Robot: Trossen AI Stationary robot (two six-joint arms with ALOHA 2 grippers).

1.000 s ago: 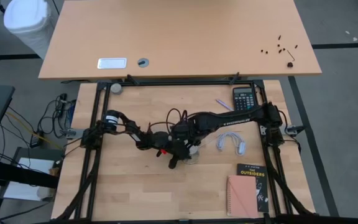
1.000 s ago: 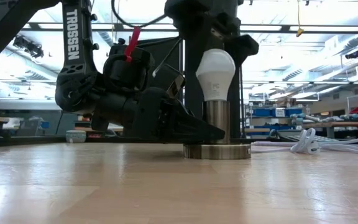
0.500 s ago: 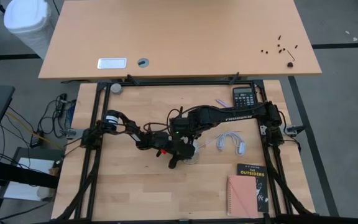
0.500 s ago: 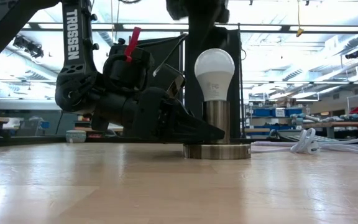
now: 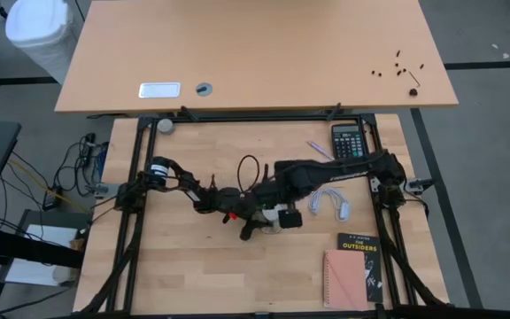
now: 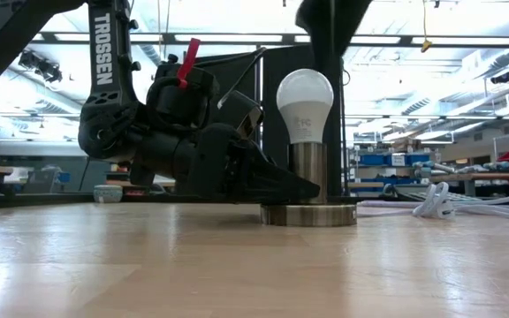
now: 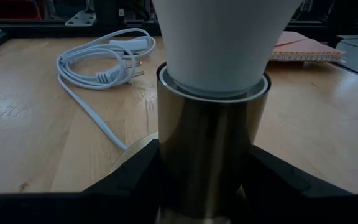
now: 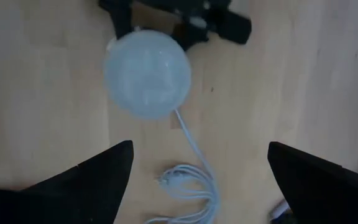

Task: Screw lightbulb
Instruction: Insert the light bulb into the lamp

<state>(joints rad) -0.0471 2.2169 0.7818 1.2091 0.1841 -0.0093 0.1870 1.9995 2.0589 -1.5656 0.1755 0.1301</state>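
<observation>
the right gripper has lifted off the lightbulb, fingers wide; the left gripper still clamps the socket: screwing looks finished.

Both arms matte black, segmented, rounded joint housings. Left arm link carries white vertical "TROSSEN" lettering; a red tab sticks up by its wrist. Thin black cable loops arch above the arms. Right claw fingers dark, tapering wedges.
</observation>
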